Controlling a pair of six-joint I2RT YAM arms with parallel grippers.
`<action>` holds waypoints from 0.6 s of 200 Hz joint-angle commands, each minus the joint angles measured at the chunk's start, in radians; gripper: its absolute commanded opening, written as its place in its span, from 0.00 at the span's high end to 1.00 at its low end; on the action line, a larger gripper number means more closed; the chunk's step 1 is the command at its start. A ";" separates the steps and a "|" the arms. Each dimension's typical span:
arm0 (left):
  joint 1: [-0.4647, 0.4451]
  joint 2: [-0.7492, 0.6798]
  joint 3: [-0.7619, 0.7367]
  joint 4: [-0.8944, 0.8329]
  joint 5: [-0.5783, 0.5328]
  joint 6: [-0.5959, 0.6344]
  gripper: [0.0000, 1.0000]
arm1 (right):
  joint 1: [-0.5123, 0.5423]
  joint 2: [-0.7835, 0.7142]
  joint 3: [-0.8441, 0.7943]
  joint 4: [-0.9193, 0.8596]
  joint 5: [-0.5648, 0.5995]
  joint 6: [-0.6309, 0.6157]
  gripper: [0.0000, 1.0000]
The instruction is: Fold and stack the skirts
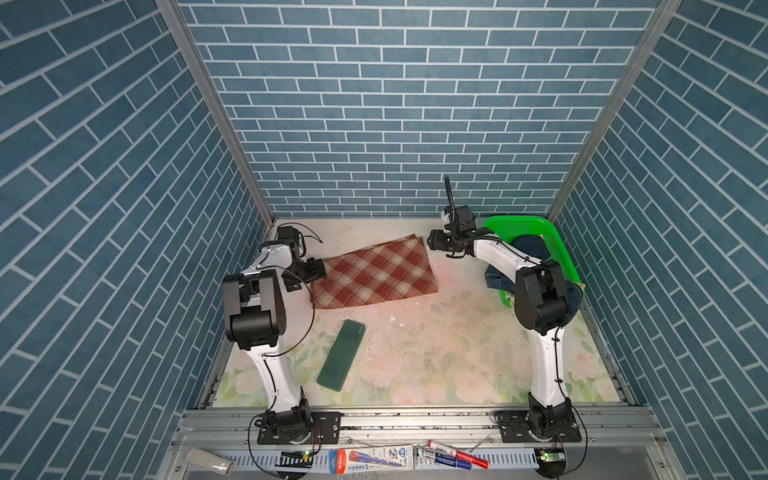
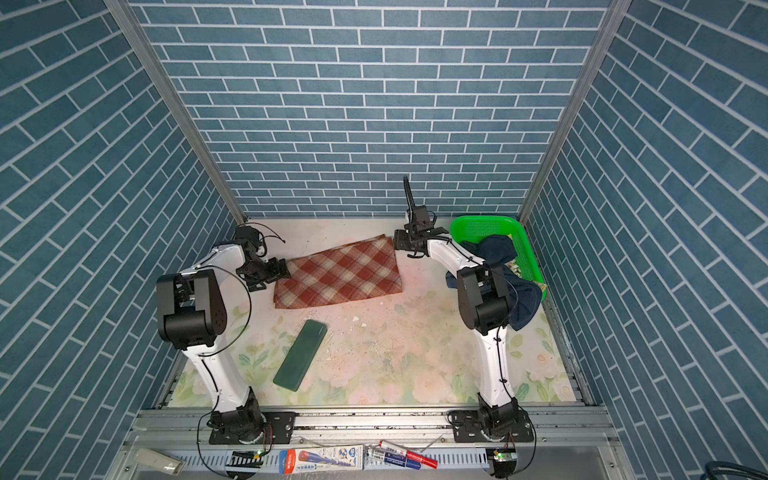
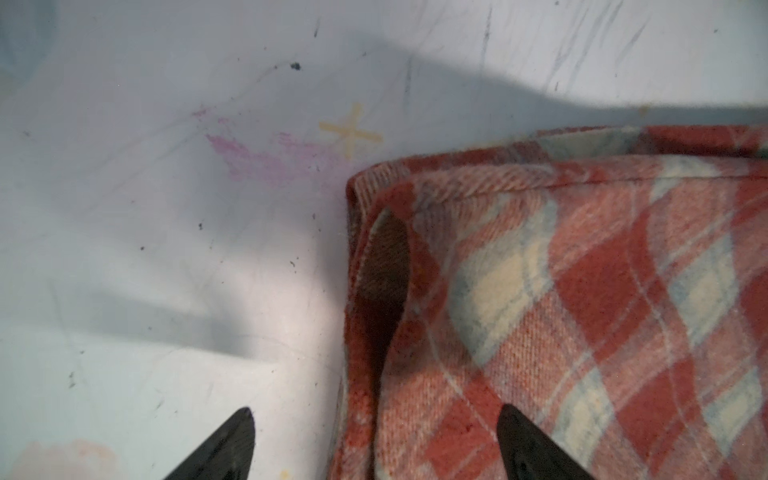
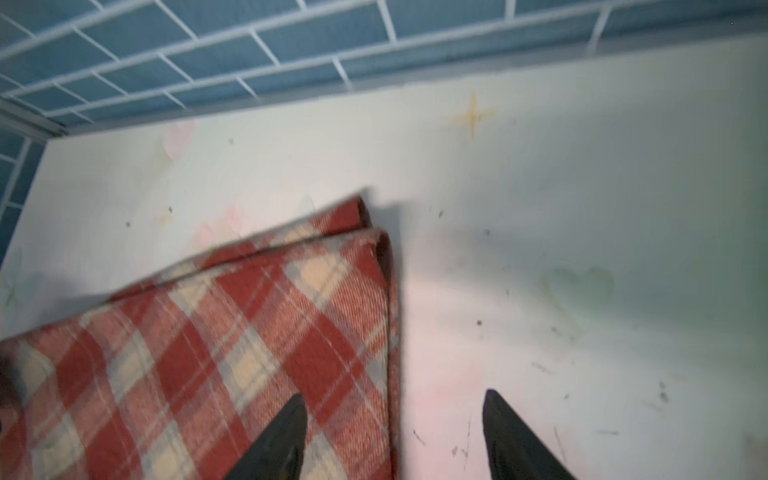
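Plaid skirt (image 1: 374, 272) folded flat, far side of tabletop (image 1: 436, 345), left of centre. Left fingers (image 3: 230, 451) spread wide, empty, straddling its corner edge: one above cloth, one above bare tabletop. Right fingers (image 4: 282, 440) apart, empty, straddling the skirt's opposite far corner. Denim skirt (image 2: 494, 249) heaped in green basket (image 1: 519, 226), spilling over rim.

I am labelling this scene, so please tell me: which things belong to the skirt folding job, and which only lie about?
For the job: plaid skirt, denim skirt, a bit of printed cloth.
Lying about: green basket, dark green pad, pens on the front rail.
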 commanded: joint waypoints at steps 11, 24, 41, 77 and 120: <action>0.003 0.029 -0.011 0.014 0.022 0.040 0.11 | 0.016 -0.032 -0.061 0.006 -0.070 0.015 0.35; 0.001 0.032 -0.019 0.019 0.018 0.044 0.12 | 0.022 -0.024 -0.075 0.012 -0.075 0.028 0.35; -0.007 0.043 -0.023 0.019 0.008 0.039 0.13 | 0.030 -0.007 -0.082 0.016 -0.087 0.047 0.36; -0.037 0.067 -0.025 0.010 -0.045 0.033 0.14 | 0.044 0.063 -0.065 0.014 -0.070 0.093 0.40; -0.066 0.095 -0.030 0.006 -0.101 0.022 0.19 | 0.051 0.074 -0.110 0.050 -0.045 0.153 0.44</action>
